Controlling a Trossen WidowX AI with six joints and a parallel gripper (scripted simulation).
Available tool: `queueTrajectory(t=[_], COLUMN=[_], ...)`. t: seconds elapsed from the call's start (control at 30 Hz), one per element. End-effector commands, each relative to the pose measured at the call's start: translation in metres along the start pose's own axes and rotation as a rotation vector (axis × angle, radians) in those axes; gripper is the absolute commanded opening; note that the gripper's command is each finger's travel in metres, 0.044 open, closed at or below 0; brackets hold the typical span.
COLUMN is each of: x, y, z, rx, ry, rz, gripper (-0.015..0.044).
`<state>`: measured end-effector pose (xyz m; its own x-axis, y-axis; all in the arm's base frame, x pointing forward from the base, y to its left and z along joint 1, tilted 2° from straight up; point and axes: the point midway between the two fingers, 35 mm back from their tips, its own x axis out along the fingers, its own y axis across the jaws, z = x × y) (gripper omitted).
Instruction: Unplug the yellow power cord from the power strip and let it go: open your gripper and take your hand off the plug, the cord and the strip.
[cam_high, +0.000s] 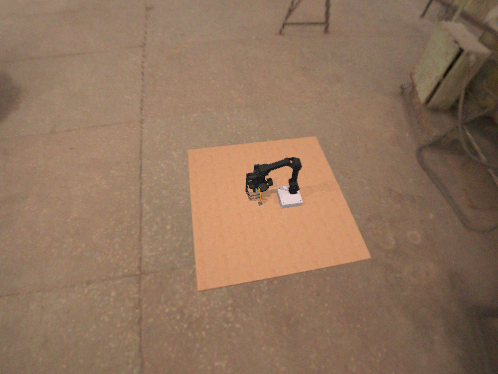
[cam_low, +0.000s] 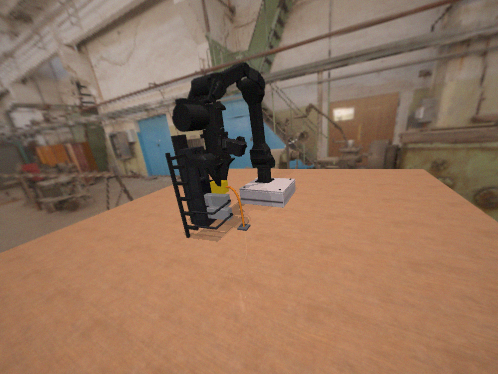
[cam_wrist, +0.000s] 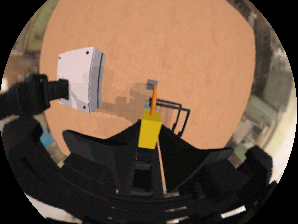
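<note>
Claw: my black parallel-jaw gripper (cam_low: 218, 181) pinched the boxy yellow plug (cam_low: 218, 187).
Risk: an angled pull could have tipped the grey power strip (cam_low: 217, 205).

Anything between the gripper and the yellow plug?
Nothing visible. The gripper is shut on the plug, which sits on the grey strip. The black rack stands beside them, not between.

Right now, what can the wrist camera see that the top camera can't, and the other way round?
Only the wrist view shows the gripper shut on the yellow plug, close up. Only the top view shows the whole mat and the concrete floor around it. Both show the orange cord, the white base and the mat's surface.
</note>
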<state>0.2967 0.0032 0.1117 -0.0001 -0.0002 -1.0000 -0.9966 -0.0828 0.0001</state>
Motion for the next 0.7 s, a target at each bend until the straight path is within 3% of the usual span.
queueTrajectory(t=[0.0,0.67], x=[0.0,0.0], y=[-0.002,-0.001], z=[0.013,0.046], rx=[-0.004,-0.006], ry=[-0.014,-0.018], rz=[-0.003,-0.001], gripper=[0.0,0.0])
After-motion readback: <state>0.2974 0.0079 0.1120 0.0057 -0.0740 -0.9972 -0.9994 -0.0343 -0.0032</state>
